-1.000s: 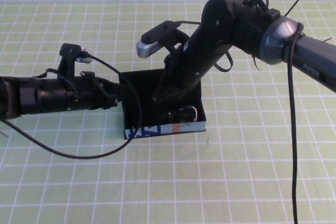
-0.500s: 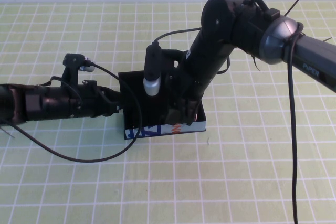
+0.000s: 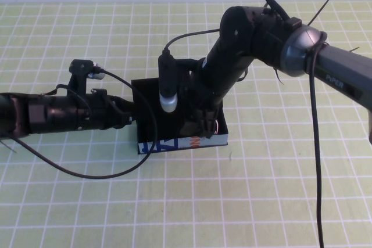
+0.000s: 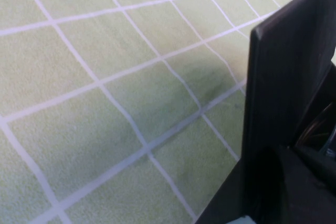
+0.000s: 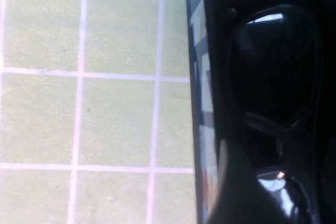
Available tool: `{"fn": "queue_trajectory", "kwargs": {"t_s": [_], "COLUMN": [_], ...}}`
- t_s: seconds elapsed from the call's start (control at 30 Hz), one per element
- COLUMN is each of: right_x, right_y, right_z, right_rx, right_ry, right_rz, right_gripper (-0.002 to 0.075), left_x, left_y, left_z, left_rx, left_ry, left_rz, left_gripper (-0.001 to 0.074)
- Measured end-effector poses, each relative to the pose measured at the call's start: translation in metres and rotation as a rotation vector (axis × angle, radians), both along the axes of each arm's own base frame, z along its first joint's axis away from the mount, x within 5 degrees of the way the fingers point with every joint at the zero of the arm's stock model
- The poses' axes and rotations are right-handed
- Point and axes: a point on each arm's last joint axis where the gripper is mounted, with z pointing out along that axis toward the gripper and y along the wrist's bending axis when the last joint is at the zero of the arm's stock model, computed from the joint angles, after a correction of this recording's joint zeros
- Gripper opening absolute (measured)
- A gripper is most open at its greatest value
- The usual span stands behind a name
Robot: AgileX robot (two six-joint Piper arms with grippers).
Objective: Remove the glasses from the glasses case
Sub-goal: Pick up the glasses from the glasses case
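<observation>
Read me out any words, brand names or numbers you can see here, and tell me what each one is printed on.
"PIPER": white letters on the right arm's grey forearm, in full view beside a cable.
Blue, white and orange-red print on the front side of the glasses case: too blurred to read, in the right wrist view too.
Nothing readable on the glasses, the left gripper, the right gripper or the green grid mat.
</observation>
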Motion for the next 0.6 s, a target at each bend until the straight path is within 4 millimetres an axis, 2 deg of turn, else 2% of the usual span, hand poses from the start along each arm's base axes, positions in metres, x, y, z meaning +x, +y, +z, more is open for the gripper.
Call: {"fn": "queue_trajectory", "kwargs": {"t_s": [0.33, 0.6], "right_x": [0.004, 0.008], "right_y": [0.002, 0.004], "right_z": [-0.001, -0.015], "right_rx": [0.016, 0.003], "right_ry": [-0.051, -0.049], "right_rz": [0.008, 0.016], "right_gripper": [0.0308, 0.0309], "left_x": [0.0, 0.0], "left_y": [0.0, 0.0], "left_z": [0.0, 0.0], "left_rx": [-0.004, -0.006], "left_ry": [0.008, 0.011], "left_rz": [0.004, 0.006], "left_gripper": [-0.0004, -0.0004]}}
